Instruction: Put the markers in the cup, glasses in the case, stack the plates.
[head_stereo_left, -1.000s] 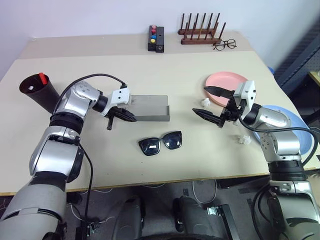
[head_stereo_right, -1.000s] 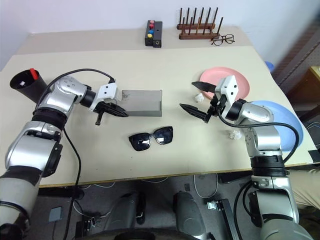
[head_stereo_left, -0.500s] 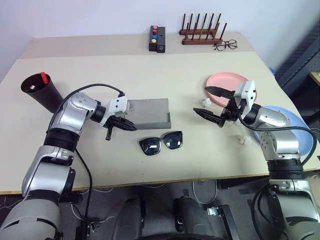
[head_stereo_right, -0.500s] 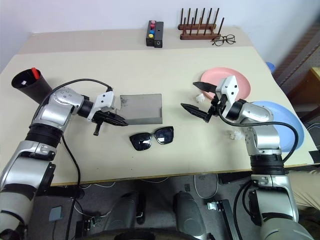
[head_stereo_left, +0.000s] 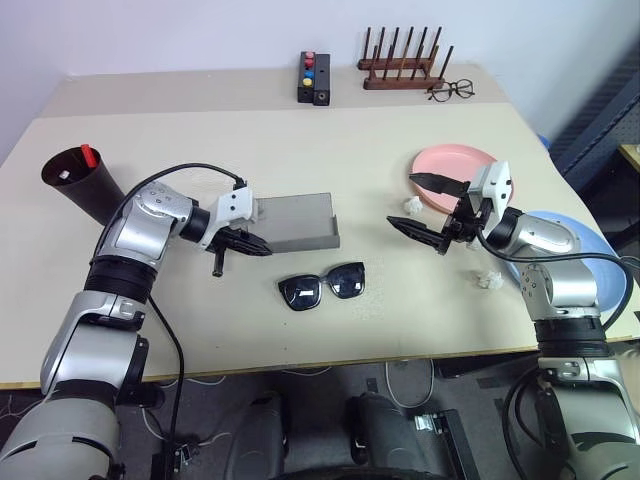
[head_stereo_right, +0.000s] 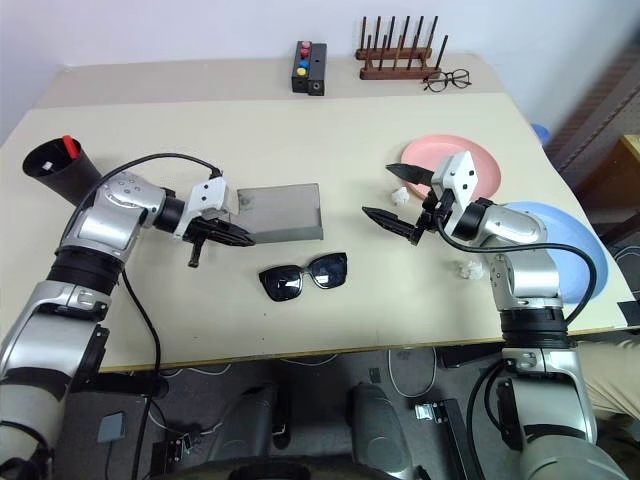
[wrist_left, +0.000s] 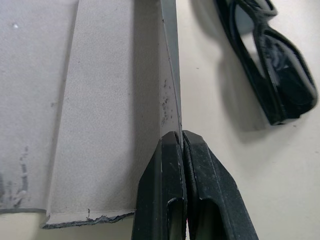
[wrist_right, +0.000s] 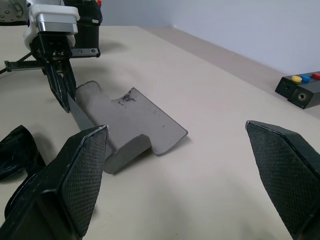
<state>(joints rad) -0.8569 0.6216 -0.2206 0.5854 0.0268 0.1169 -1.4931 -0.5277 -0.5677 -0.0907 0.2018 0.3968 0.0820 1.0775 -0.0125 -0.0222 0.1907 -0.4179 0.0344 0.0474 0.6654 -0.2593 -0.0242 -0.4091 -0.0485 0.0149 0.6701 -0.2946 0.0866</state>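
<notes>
Grey case (head_stereo_left: 300, 222), mid-surface, is pinched at its thin edge by the pressed-together left tool (head_stereo_left: 252, 246); slippage is risked, or glasses (head_stereo_left: 322, 286) nearby being struck; right tool (head_stereo_left: 426, 211) is spread, empty.

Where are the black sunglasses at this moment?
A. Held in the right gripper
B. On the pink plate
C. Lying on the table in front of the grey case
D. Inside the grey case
C. The sunglasses lie folded on the bare table, just nearer the robot than the grey case, and neither gripper touches them.
</notes>
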